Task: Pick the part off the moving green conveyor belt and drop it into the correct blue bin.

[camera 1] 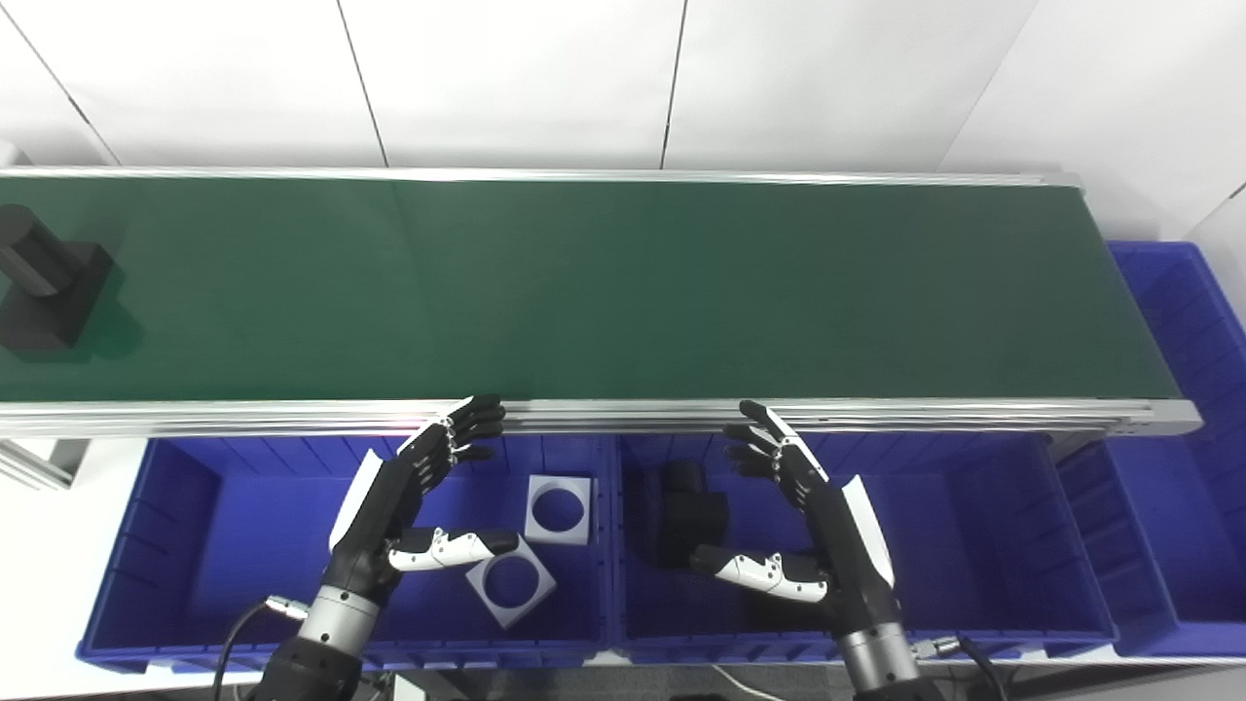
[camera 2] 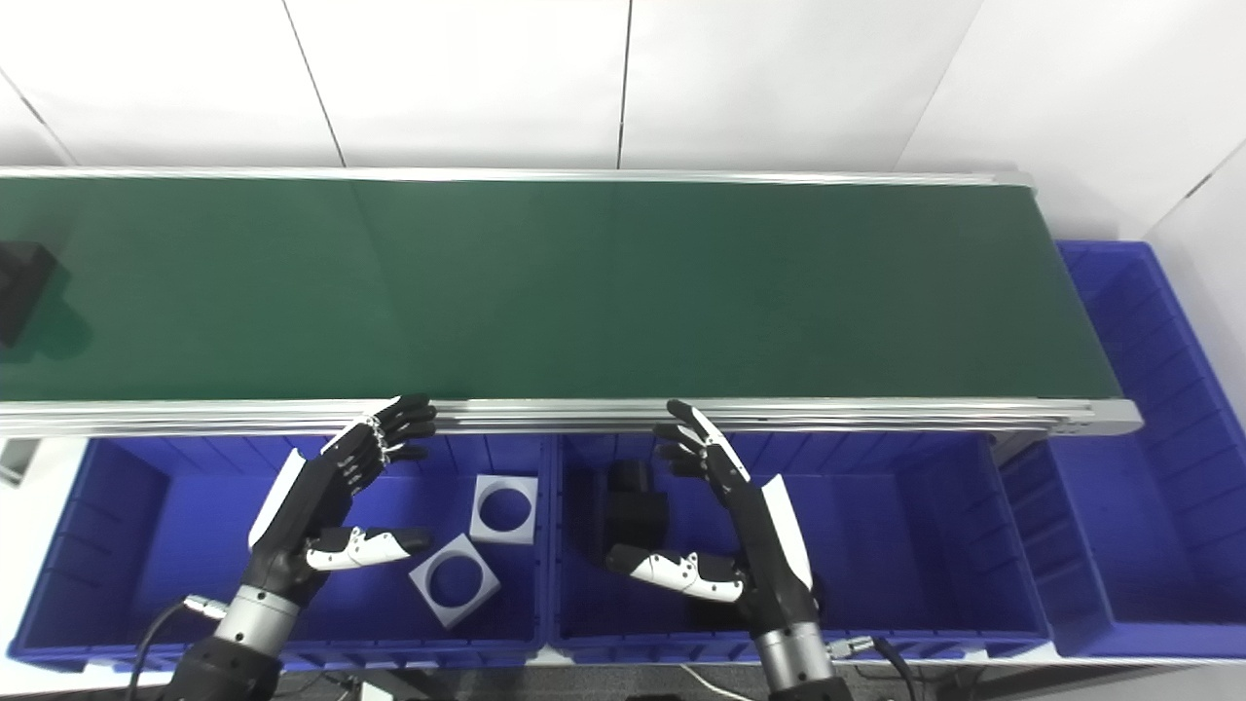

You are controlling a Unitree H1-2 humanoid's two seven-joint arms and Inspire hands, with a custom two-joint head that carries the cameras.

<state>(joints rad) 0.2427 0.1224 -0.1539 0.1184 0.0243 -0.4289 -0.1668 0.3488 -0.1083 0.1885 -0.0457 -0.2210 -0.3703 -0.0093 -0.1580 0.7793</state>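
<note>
Nearest, at 7 o'clock, the left robot hand (camera 1: pixel 414 506) hovers over the left blue bin (camera 1: pixel 195 545), fingers spread apart and holding nothing, fingertips close to the belt's near rail (camera 1: pixel 623 417). At 5 o'clock the right robot hand (camera 1: pixel 803 516) mirrors it over the middle blue bin (camera 1: pixel 973 545), also spread and empty. The left bin holds 2 grey square plates (camera 1: pixel 531 545), each with a round hole; the middle bin holds a black part (camera 1: pixel 691 516) of blocky shape. A third blue bin (camera 1: pixel 1183 389) sits at 3 o'clock, past the belt's end. Beyond the rail, the green conveyor belt (camera 1: pixel 623 292) is bare except at 9 o'clock, where the black part on the belt (camera 1: pixel 44 282) rides at the far-left edge, well apart from both hands. It looks like a dark cylinder on a square block, matte, partly cut off by the frame, resembling the piece in the middle bin. The risks, as I judge them: a mistimed reach lets the moving piece slip past, a poor grip on the round top tips it, or it lands in the left bin with the grey plates.
</note>
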